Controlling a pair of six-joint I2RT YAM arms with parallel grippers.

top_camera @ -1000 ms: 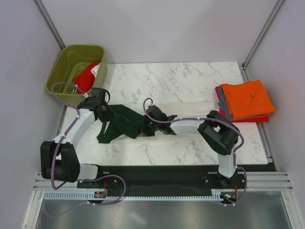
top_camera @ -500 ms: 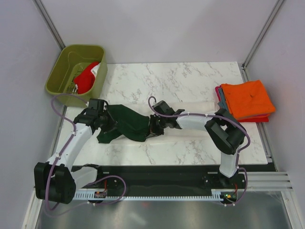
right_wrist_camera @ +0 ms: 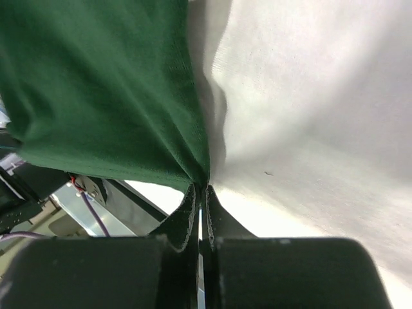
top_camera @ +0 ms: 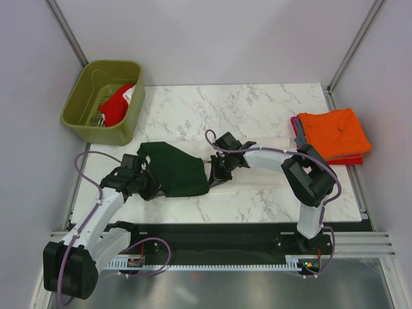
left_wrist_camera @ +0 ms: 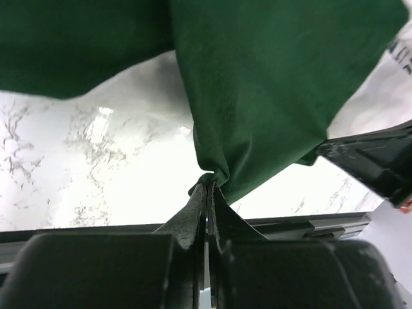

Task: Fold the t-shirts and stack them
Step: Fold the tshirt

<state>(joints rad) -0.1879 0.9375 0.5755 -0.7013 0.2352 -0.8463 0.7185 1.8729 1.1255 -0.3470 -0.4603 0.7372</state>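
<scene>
Looking down from above, we find a dark green t-shirt [top_camera: 175,168] on a cream cloth on the marble worktop [top_camera: 257,103], just in front of the two arms. The t-shirt is spread between them, and the cream cloth runs off to the right beneath the right arm.

The left claw [left_wrist_camera: 207,192] is pinched tight on a gathered edge of the green cloth. Its fingers are pressed together with only fabric between them, and the cloth fans away from that pinch.

The right claw [right_wrist_camera: 201,193] is likewise closed to a narrow slit. It grips the shirt by its near right corner.

In the overhead view the two claws sit at opposite sides of the green t-shirt, the left one at its near left corner and the right one at its right edge.

Well apart, at the right edge of the worktop, a folded orange t-shirt [top_camera: 333,132] tops a stack. A grey-blue t-shirt [top_camera: 302,147] shows beneath it, and a red t-shirt [top_camera: 351,161] lies at the bottom.

At the far left corner stands an olive-green bin [top_camera: 96,133] holding a red garment [top_camera: 116,108].
</scene>
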